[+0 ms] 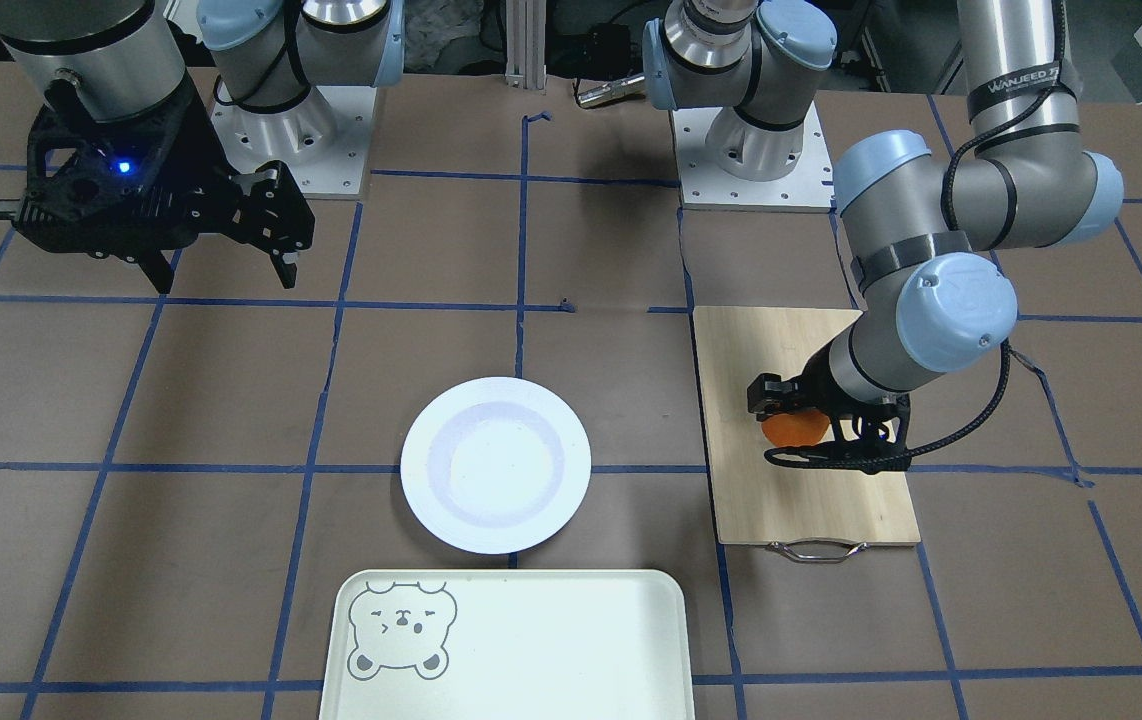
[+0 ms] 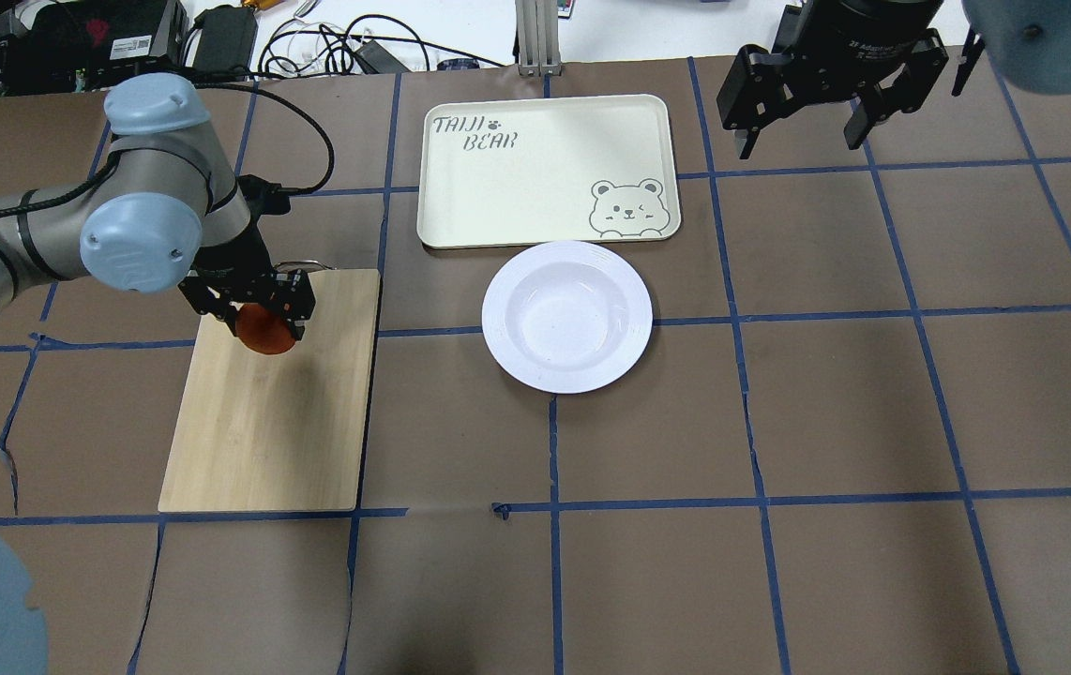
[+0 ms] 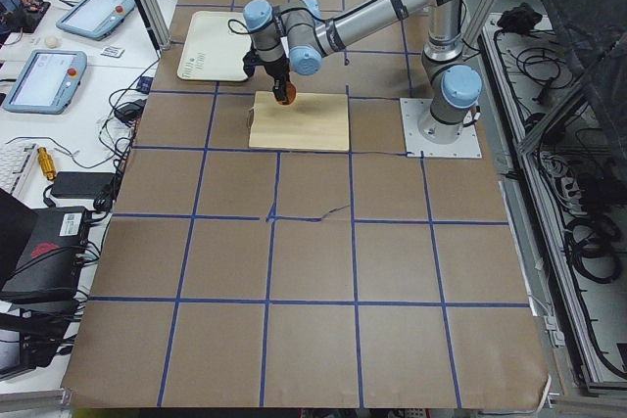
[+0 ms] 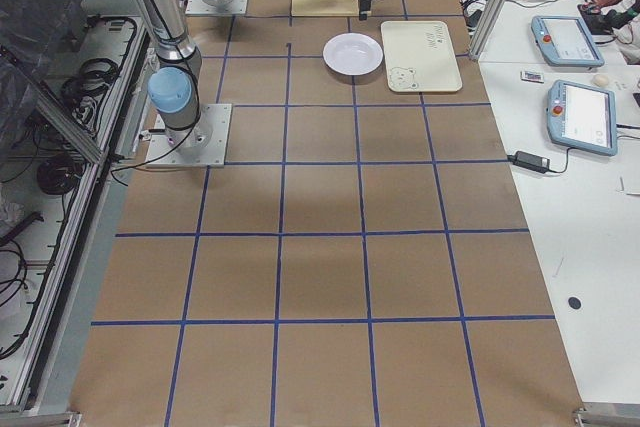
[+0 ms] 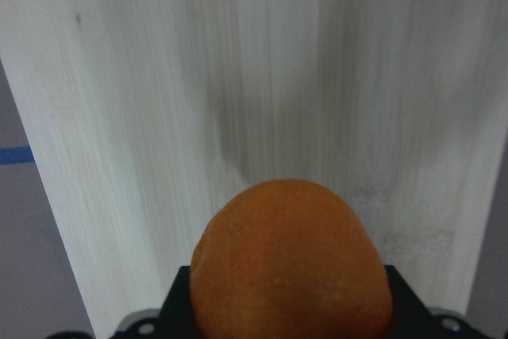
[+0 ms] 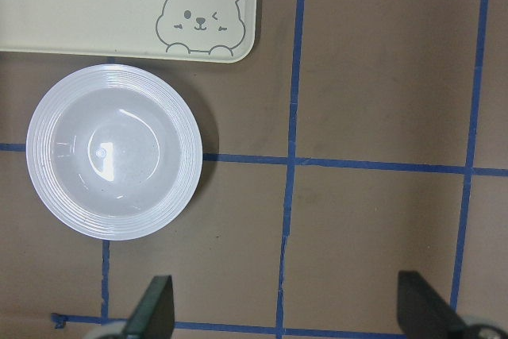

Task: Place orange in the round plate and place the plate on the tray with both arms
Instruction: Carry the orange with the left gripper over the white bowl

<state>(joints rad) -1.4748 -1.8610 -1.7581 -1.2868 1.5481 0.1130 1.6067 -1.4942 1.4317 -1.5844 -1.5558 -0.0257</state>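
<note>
A small, round, dimpled orange point(image 2: 262, 336) is held between the two black fingers of the left gripper point(image 2: 259, 319). The jaws are closed around its sides. It is over the far part of a pale bamboo cutting board point(image 2: 282, 422) on the left of the brown table point(image 2: 779, 422). It hangs clear above the board.

A shiny white round plate point(image 2: 566, 316) with a wide ridged rim lies in the middle of the table, with nothing in it. Just beyond it, on the far side, a cream tray point(image 2: 535, 178) with a grey bear face is set. The right gripper point(image 2: 800, 131) hangs high at the far right with its jaws wide open and nothing in them.

The orange is judged to be light and firm, but a bit squashy. It is round, so it may roll when it is let go. It is best held across its middle and set down low in the plate's sunken centre.

The plate is judged to be hard, slippery and easy to break. It should be gripped by the wide rim, on two opposite sides.
</note>
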